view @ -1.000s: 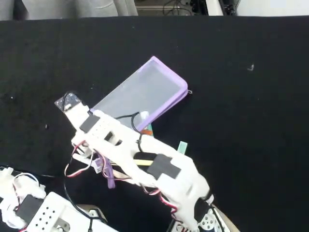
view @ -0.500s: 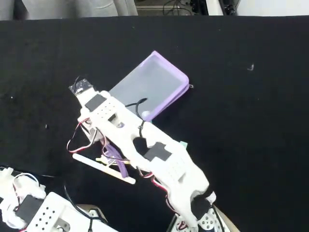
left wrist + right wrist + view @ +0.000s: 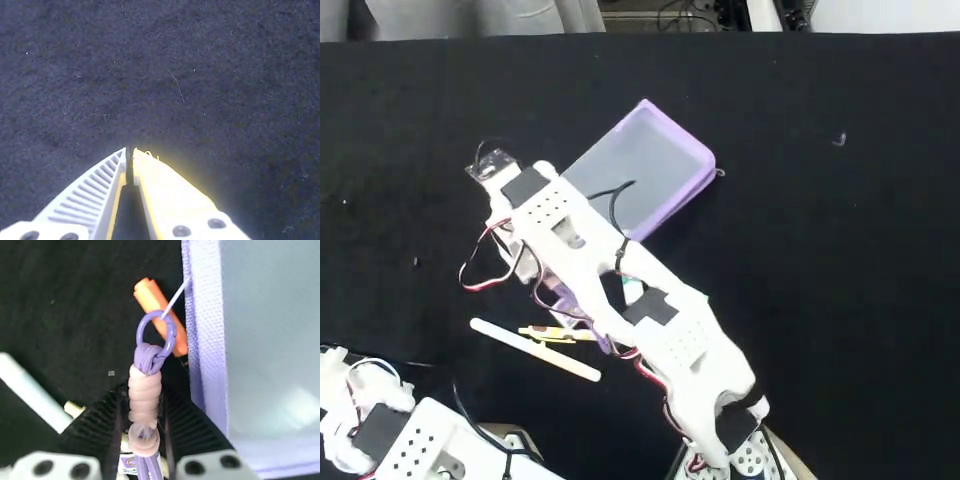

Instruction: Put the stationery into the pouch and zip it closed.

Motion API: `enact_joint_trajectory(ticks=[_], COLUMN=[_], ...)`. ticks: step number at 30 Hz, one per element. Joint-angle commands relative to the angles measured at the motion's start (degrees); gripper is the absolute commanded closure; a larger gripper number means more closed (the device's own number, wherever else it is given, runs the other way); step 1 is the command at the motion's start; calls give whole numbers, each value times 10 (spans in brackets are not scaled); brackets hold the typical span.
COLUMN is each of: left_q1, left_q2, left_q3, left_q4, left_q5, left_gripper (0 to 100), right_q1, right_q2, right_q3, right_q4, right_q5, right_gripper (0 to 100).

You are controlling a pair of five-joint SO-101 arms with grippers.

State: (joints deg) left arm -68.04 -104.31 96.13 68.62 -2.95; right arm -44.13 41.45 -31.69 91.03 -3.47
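1. Pouch (image 3: 645, 170): translucent, purple-edged, lying flat and diagonal.
2. Purple zip cord (image 3: 145, 405), knotted onto a ring.
3. White pen (image 3: 535, 349) and yellow piece (image 3: 552, 334) lie outside the pouch, and an orange piece (image 3: 150, 295) just beside its edge.

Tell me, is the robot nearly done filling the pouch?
Not nearly. Done: nothing looks packed. In hand: the right gripper holds the zipper pull of the pouch. Left: the white pen, yellow piece and orange marker lie on the table outside it; they go in, then zip.

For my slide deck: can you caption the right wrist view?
Right gripper clamps the purple zipper pull of the pouch, an orange stationery piece beside it.
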Motion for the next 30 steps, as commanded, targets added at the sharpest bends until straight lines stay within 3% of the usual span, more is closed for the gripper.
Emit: enact_joint_trajectory(ticks=[1, 9, 19, 30], left_q1=[-4, -5, -2, -1], left_q2=[0, 0, 0, 0], left_q3=[13, 13, 13, 13], left_q4=[2, 2, 0, 0], left_q5=[-4, 0, 1, 1], left_gripper=[970, 970, 970, 970], right_q1=[-25, -27, -23, -21], right_q2=[-5, -45, -289, -491], right_q3=[-65, -96, -104, 9], right_q4=[61, 101, 101, 101], right_q5=[24, 64, 98, 215], right_gripper=[988, 988, 988, 988])
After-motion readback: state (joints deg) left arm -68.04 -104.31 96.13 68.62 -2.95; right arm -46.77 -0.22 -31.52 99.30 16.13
